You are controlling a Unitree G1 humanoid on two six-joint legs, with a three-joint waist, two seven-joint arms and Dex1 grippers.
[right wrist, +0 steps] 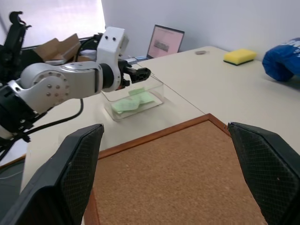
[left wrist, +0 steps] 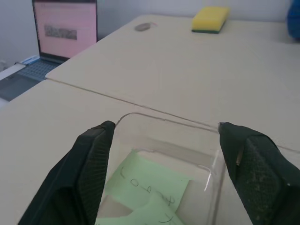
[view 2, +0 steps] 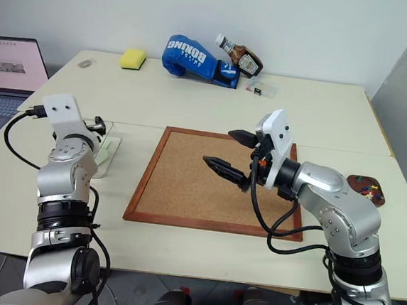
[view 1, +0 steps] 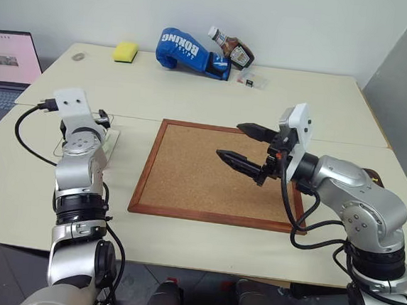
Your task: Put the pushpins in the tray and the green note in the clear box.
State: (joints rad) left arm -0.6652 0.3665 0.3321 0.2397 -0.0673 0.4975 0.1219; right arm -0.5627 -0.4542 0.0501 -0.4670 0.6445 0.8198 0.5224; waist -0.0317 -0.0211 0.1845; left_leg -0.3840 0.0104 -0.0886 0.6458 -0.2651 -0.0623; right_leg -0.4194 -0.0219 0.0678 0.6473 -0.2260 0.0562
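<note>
The green note (left wrist: pixel 150 187) lies inside the clear box (right wrist: pixel 133 101) on the tabletop (view 1: pixel 265 101), just left of the corkboard (view 1: pixel 209 174), so that half of the job looks done. The left end effector (left wrist: pixel 164 154) hangs over the box with its fingers spread wide and nothing between them; the note is released. The right end effector (view 1: pixel 247 145) hovers above the corkboard, also spread and empty. The cork surface looks bare, with no pins that I can make out on it. The tray (view 2: pixel 366 188) sits at the right edge of the tabletop beyond the right arm, with small coloured specks in it, probably the pushpins. Judging by this, little or nothing is left, though a stray pin would be too small to see.
</note>
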